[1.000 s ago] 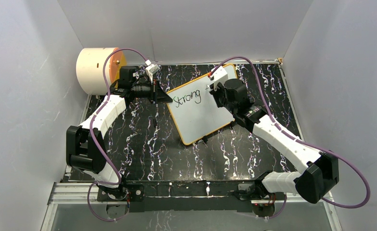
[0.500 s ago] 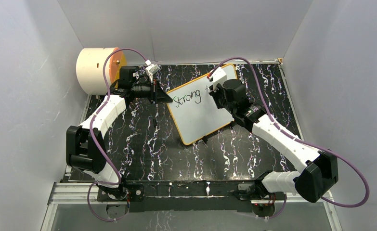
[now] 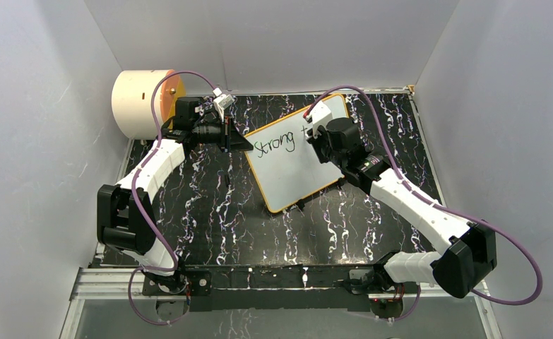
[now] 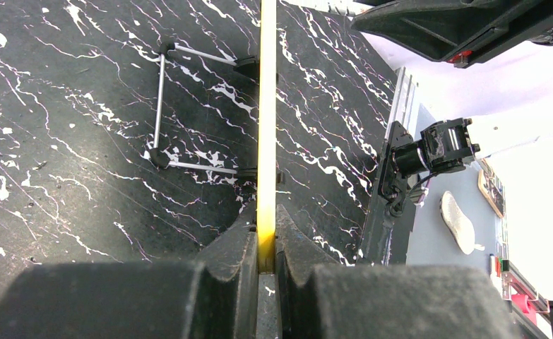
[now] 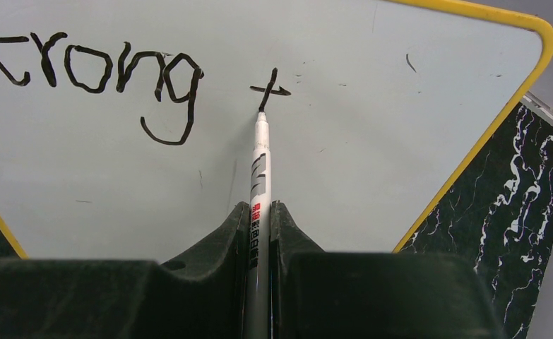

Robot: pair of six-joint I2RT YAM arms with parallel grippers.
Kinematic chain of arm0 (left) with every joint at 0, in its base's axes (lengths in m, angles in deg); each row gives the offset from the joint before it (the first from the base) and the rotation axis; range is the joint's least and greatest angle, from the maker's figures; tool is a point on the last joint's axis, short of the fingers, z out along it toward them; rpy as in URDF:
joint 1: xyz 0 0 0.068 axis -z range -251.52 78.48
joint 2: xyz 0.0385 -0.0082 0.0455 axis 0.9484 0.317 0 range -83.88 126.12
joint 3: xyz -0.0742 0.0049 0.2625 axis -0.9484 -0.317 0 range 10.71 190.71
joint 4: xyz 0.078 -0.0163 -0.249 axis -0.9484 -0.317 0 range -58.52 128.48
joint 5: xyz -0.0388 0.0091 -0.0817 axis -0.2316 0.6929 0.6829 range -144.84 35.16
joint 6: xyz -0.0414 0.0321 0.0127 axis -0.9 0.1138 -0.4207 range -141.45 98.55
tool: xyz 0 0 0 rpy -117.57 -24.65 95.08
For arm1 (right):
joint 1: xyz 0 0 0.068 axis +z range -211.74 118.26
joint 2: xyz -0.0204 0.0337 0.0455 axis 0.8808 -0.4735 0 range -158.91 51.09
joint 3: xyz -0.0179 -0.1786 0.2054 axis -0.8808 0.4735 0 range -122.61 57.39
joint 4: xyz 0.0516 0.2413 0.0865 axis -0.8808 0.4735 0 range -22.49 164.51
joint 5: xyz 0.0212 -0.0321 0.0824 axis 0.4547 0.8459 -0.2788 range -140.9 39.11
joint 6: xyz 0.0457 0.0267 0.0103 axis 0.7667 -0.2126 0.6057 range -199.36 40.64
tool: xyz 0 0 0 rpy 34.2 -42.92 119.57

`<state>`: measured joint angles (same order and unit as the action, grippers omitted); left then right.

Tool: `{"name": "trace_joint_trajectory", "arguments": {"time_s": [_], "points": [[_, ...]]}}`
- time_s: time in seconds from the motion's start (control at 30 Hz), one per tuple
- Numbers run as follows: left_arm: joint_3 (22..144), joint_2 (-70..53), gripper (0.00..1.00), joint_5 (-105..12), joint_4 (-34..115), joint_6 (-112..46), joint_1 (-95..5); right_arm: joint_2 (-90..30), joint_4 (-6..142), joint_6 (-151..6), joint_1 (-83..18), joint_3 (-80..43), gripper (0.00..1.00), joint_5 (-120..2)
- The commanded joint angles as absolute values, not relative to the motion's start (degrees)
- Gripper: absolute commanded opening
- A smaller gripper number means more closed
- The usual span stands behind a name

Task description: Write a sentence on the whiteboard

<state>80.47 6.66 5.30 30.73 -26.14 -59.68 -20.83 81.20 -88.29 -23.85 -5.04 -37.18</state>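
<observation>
2 white-shelled arms (image 3: 414,208), black joints (image 3: 464,267), looping purple cables (image 3: 181,73), black wedge-shaped fingers (image 5: 210,282).

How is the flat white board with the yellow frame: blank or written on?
Written on: the white board shows the black word "Strong" and a small cross at the white marker tip.

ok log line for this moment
left gripper: shut on whiteboard frame | right gripper: shut on marker | marker tip: at foot of "t" after "Strong"
</observation>
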Motion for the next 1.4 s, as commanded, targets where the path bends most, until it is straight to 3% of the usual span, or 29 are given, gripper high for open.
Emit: {"name": "trace_joint_trajectory", "arguments": {"time_s": [0.0,1.37], "points": [[79.7,5.7,0.0,6.3,29.3,-24.9,-59.5,-18.9,80.6,-87.6,-24.1,-4.7,0.0,-36.9],[79.7,5.6,0.0,6.4,29.3,-24.9,-59.5,-18.8,74.8,-88.3,-26.9,-6.8,0.0,-37.6]]}}
